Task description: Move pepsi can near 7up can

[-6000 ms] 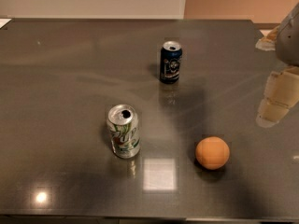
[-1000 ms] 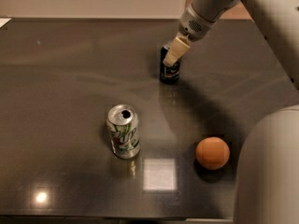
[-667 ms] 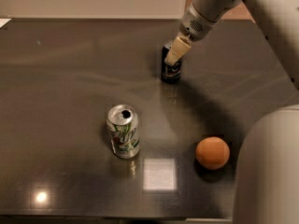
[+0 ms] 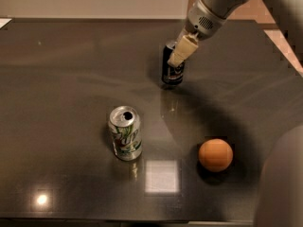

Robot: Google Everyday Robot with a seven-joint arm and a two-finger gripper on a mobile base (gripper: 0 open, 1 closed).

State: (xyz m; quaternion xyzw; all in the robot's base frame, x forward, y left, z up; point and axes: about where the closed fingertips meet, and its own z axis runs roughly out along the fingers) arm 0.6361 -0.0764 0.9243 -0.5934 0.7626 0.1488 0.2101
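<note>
Where the table [image 4: 57, 79] was nearest, an orange [image 4: 215, 155] and the upright 7up can [image 4: 125, 134] were noted. Farther back, well apart, the pepsi can [image 4: 172, 74] was stood upright, axis vertical, with the gripper [image 4: 182, 51] at its top, hold undeterminable. Grasping was judged underway; a secure lift toward the 7up can was required.

Even, moderate light falls on the dark glossy counter [image 4: 66, 79], which mirrors a pale square patch [image 4: 162, 176] near its front edge and a small round hotspot [image 4: 41, 199] (front left). The tool [image 4: 182, 51], at the top of the pepsi can [image 4: 171, 74], is brightly lit. A broad soft shadow spreads on the counter toward the orange ball [image 4: 215, 155].
</note>
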